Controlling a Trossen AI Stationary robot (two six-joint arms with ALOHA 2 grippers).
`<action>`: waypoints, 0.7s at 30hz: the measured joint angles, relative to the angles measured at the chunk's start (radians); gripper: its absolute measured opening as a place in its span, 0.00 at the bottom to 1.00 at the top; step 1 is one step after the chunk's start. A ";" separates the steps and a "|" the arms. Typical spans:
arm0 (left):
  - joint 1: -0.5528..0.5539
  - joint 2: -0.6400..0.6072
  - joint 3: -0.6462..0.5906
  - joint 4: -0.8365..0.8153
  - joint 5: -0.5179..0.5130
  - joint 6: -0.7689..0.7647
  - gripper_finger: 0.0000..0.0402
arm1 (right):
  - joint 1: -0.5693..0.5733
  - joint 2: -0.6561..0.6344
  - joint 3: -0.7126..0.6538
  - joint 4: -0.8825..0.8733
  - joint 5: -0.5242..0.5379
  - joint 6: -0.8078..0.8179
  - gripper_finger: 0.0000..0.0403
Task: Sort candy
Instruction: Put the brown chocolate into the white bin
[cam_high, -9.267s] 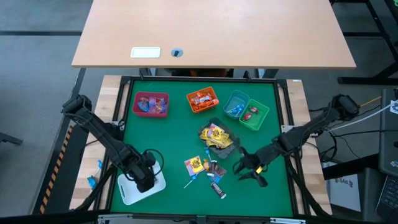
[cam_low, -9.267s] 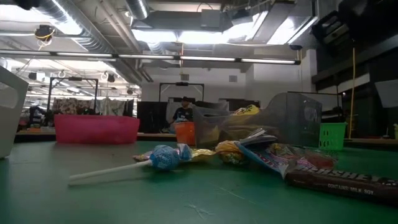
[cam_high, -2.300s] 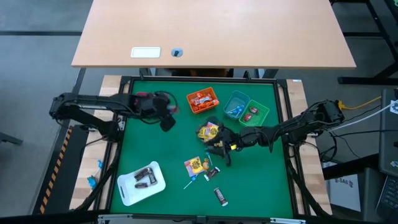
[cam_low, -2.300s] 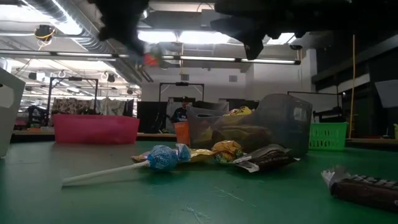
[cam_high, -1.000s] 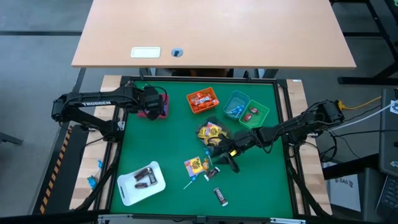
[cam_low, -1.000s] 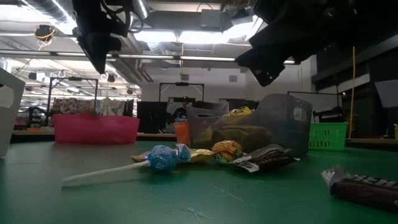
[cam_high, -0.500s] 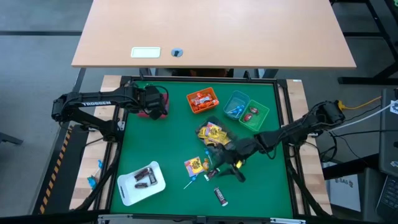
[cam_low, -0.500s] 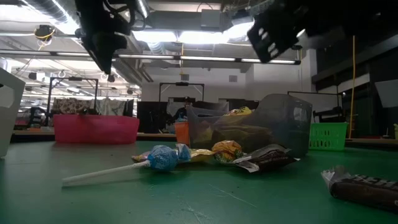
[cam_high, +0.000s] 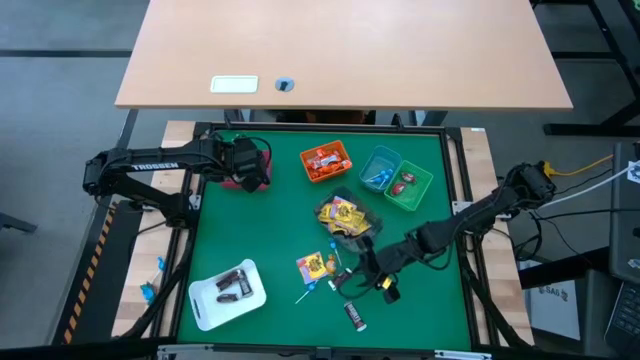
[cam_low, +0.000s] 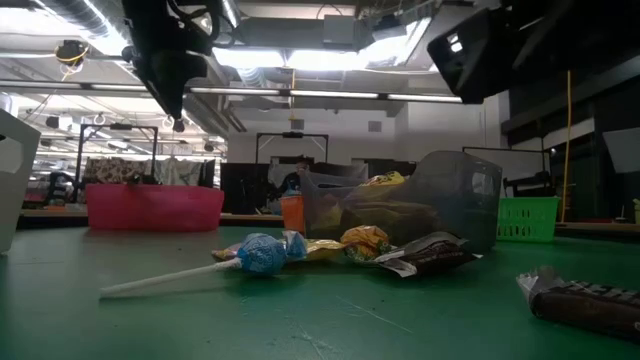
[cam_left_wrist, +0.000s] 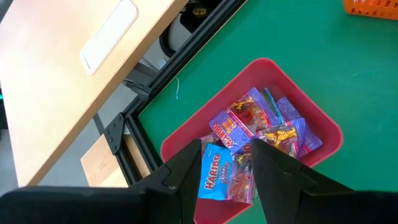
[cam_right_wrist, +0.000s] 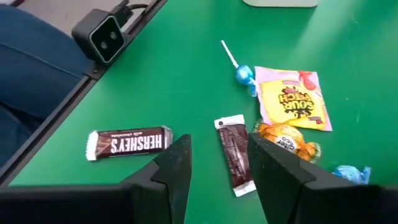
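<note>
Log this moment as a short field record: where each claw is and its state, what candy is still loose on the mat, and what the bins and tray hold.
left claw: open, empty, above the pink bin
pink bin contents: purple and blue packets
right claw: open, empty, over the loose candy
loose candy: Hershey's bar, dark brown packet, blue lollipop, yellow packet
white tray: dark brown packets
orange bin: orange-red packets
clear bin: yellow packets

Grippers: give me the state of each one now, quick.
Left gripper: open, empty, above the red bin of purple packets.
Right gripper: open, empty, above a dark brown chocolate bar.
</note>
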 joint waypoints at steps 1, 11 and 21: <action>0.000 0.000 0.000 0.000 0.000 0.000 0.32 | -0.001 0.000 0.000 0.000 0.000 0.006 0.38; 0.000 0.000 0.000 0.000 0.000 0.000 0.32 | -0.010 0.039 0.000 0.026 0.026 0.023 0.59; 0.000 0.000 0.000 0.001 0.057 0.000 0.32 | -0.008 0.071 0.000 0.042 0.101 0.021 0.68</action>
